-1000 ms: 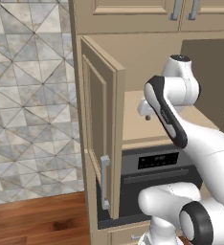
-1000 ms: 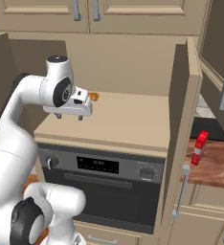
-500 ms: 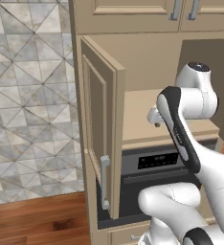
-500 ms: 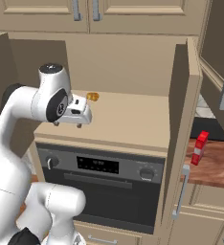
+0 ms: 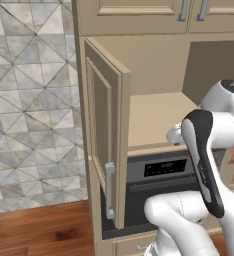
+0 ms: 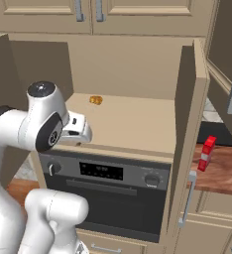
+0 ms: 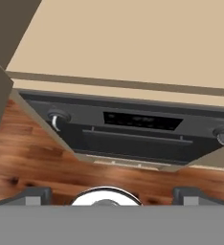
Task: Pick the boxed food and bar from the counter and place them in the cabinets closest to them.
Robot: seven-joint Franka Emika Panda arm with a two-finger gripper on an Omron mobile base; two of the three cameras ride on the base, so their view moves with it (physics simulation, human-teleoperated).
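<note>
Beige cabinet (image 5: 154,75), left base view: door (image 5: 106,145) swung open left of the end effector (image 5: 175,134), which sits at the shelf's front edge, mostly hidden by the arm; black oven (image 5: 161,172) below it.

Right base view: end effector (image 6: 77,130) over the shelf (image 6: 133,121) front edge, holding nothing. Small orange item (image 6: 95,100) behind it on the shelf. Red box (image 6: 206,153) well to its right, upright on the wood-grain counter (image 6: 222,171), past the open right door (image 6: 187,124).

Hand view: finger tips (image 7: 36,195) wide apart, nothing between; oven panel (image 7: 142,122) ahead, tan shelf beyond, wood floor (image 7: 28,158) nearer.
</note>
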